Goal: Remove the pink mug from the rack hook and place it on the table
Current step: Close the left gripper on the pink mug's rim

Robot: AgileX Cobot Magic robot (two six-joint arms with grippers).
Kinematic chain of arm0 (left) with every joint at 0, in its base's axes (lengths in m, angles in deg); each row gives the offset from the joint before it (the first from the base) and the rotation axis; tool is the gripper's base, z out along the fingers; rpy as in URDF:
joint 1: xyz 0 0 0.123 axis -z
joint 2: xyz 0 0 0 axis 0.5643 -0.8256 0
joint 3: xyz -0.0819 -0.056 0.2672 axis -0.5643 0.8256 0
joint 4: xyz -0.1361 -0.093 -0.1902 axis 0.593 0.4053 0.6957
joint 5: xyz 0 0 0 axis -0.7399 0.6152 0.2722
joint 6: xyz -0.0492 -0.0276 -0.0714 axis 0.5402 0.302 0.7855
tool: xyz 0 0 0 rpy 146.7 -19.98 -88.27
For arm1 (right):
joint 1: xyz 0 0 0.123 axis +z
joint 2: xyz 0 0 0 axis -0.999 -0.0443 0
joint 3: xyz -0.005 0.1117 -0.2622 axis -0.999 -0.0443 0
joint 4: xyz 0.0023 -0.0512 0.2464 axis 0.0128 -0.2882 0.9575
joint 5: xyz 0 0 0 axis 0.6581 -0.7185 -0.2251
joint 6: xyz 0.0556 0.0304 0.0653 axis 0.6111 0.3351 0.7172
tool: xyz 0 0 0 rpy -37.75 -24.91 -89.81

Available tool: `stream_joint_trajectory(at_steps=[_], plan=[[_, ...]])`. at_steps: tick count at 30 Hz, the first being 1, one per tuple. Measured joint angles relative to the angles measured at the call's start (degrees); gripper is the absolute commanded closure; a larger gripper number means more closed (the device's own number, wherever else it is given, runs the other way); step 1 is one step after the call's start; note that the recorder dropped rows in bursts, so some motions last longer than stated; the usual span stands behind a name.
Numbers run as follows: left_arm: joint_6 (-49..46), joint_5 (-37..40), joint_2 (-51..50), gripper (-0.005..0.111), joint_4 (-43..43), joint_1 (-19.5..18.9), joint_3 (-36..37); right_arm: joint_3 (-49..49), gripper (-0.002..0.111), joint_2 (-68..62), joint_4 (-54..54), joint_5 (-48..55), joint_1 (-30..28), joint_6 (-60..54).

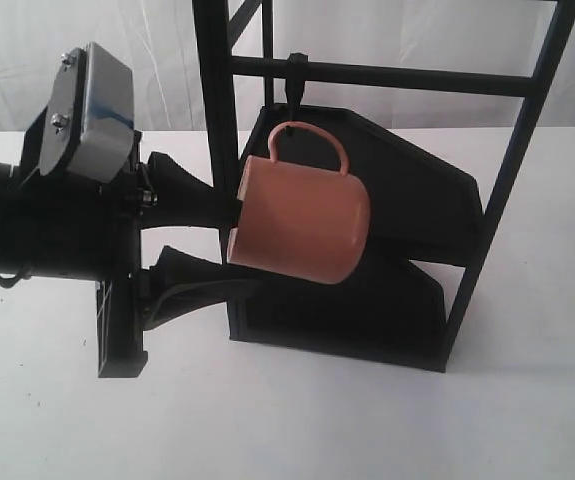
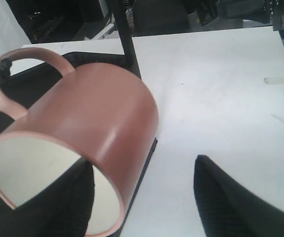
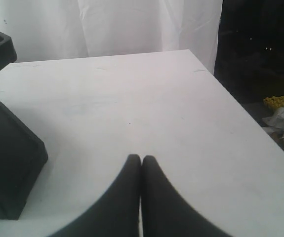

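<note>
While the pink mug (image 1: 307, 225) hangs from the rack hook (image 1: 293, 95) at upper centre, the left end effector (image 1: 245, 245) gapes open astride its rim; clamping, then unhooking, looks next

Pink mug (image 1: 302, 225): ceramic look, smooth glaze with a soft sheen along the side; inside cream, matt. Rack (image 1: 512, 170): black metal posts, trays dull matt black. Counter (image 1: 317, 420): smooth matt white. Left end effector (image 2: 142, 168) fingers (image 2: 230, 197): black, finely ribbed, matt. Upper left of exterior view, grey wrist housing (image 1: 102, 110): slightly glossy. Backdrop (image 3: 132, 24): white cloth, folded.
</note>
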State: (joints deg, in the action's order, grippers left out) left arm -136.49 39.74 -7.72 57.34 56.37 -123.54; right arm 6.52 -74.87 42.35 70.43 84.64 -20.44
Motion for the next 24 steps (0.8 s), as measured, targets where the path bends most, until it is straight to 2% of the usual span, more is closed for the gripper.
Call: stream_joint_trajectory(at_steps=[21, 24], plan=[[0.8, 2.1, -0.6, 0.045, 3.2, 0.0, 0.0, 0.0, 0.108, 0.0, 0.0, 0.0, 0.0, 0.0], [0.8, 1.9, -1.8, 0.05, 3.0, 0.0, 0.0, 0.0, 0.108, 0.0, 0.0, 0.0, 0.0, 0.0]])
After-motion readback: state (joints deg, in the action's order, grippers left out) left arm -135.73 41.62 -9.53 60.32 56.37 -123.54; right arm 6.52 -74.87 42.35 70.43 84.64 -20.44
